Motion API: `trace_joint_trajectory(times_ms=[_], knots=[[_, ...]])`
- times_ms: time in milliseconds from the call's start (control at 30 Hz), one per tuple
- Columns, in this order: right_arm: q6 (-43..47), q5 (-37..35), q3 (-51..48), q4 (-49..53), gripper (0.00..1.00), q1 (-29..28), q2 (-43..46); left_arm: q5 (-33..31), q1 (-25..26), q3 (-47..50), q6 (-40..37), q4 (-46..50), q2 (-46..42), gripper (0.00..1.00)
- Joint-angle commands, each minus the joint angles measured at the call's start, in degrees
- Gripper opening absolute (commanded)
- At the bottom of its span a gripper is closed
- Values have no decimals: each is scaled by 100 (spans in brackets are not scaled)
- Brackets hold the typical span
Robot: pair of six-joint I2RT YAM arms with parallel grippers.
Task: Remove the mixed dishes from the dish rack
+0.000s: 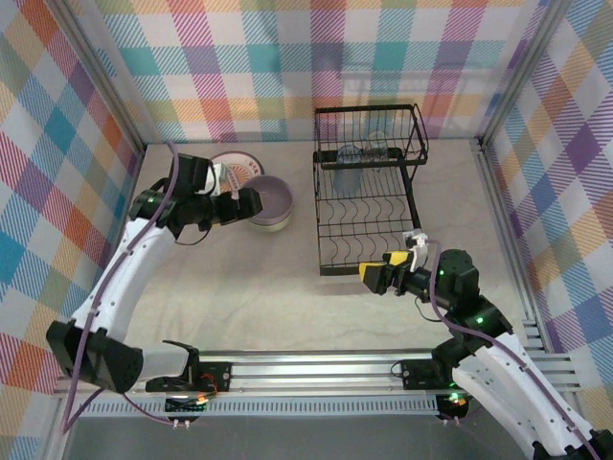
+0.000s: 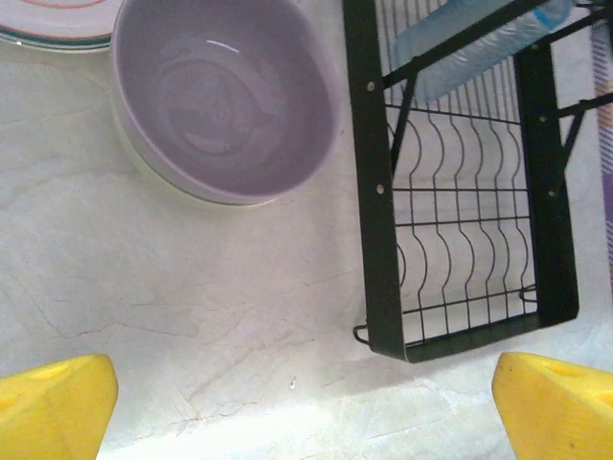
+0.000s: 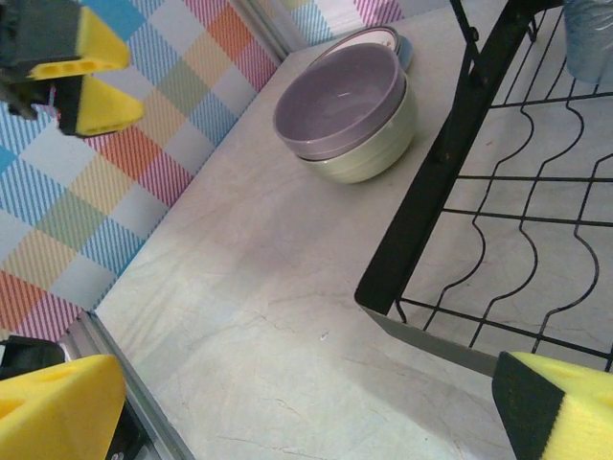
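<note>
Yellow-padded jaws of the left gripper (image 2: pixel 306 412) and the right gripper (image 3: pixel 306 412) stand wide apart and hold nothing. A lavender bowl (image 2: pixel 225 96) sits nested in a pale green bowl (image 3: pixel 369 158) on the pale, marbled table (image 2: pixel 192 307), left of the black wire dish rack (image 2: pixel 369 192). A bluish glass tumbler (image 2: pixel 479 43) lies at the far end of the rack. Colourful plaid walls (image 1: pixel 287 57) stand around.

Two nested bowls (image 1: pixel 269 203) sit left of the dish rack (image 1: pixel 319 220), a plate (image 1: pixel 235 165) behind them; a tumbler (image 1: pixel 350 156) lies inside the rack.

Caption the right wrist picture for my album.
Lavender bowl nested in a pale green bowl, beside the black dish rack corner.
</note>
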State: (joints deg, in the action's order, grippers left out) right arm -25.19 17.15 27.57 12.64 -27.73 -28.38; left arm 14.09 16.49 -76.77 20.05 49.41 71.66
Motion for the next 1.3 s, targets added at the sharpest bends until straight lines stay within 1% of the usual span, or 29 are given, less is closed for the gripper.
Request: trace_joint_trajectory(times_ms=[0, 200, 367, 500, 633, 800, 933, 1033, 1067, 1167, 1267], knots=[[63, -271, 244, 245, 99, -31, -12, 108, 242, 239, -125, 147, -325, 100], [-54, -155, 307, 20, 99, -31, -257, 234, 901, 620, 27, -23, -509, 100], [-4, -289, 177, -527, 99, -31, -478, 14, 1635, 901, 358, -402, -442, 98], [139, -522, -38, -1270, 99, -31, -804, -236, 2216, 1052, 679, -838, -67, 94], [445, -655, -241, -2082, 99, -31, -1122, -759, 2713, 847, 783, -960, 589, 89], [752, -1202, -802, -3369, 99, -21, -1309, -965, 2878, 618, 948, -1205, 1309, 81], [922, -1222, -1156, -4485, 99, -22, -1688, -1108, 3068, 226, 963, -1221, 1902, 79], [1023, -1342, -1206, -4814, 99, -23, -1892, -1234, 3143, -31, 1015, -1232, 2309, 78], [1054, -1377, -1223, -4836, 99, -24, -1930, -1286, 3155, -88, 1048, -1247, 2401, 77], [1101, -1498, -1298, -5349, 99, -20, -2046, -1432, 3168, -261, 1115, -1285, 2667, 77], [1187, -1578, -1307, -5567, 99, -19, -2214, -1593, 3175, -427, 1167, -1246, 2901, 76]])
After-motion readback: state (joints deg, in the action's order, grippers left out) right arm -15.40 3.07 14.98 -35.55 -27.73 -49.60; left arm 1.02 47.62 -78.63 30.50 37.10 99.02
